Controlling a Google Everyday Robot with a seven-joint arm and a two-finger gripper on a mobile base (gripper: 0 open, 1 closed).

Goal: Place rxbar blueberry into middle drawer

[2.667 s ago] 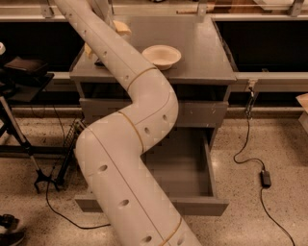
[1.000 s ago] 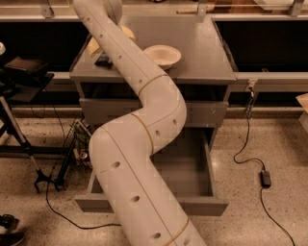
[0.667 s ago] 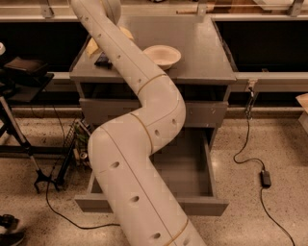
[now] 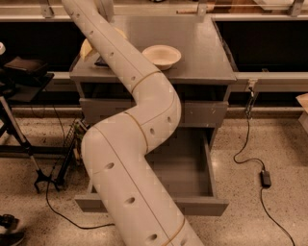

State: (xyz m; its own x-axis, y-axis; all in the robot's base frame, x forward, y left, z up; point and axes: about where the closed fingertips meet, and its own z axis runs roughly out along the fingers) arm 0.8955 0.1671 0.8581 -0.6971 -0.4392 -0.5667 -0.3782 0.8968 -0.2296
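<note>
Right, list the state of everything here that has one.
middle drawer: pulled out, nothing seen inside.
drawer above it: shut.
rxbar blueberry: lying flat on the cabinet top, partly hidden by the arm.
bowl: upright, empty.
gripper: over the cabinet top's rear left, beyond the bar.

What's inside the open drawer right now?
In the open drawer, the visible right part shows only grey floor; the arm covers its left part. The gripper is at the back-left of the cabinet top.
</note>
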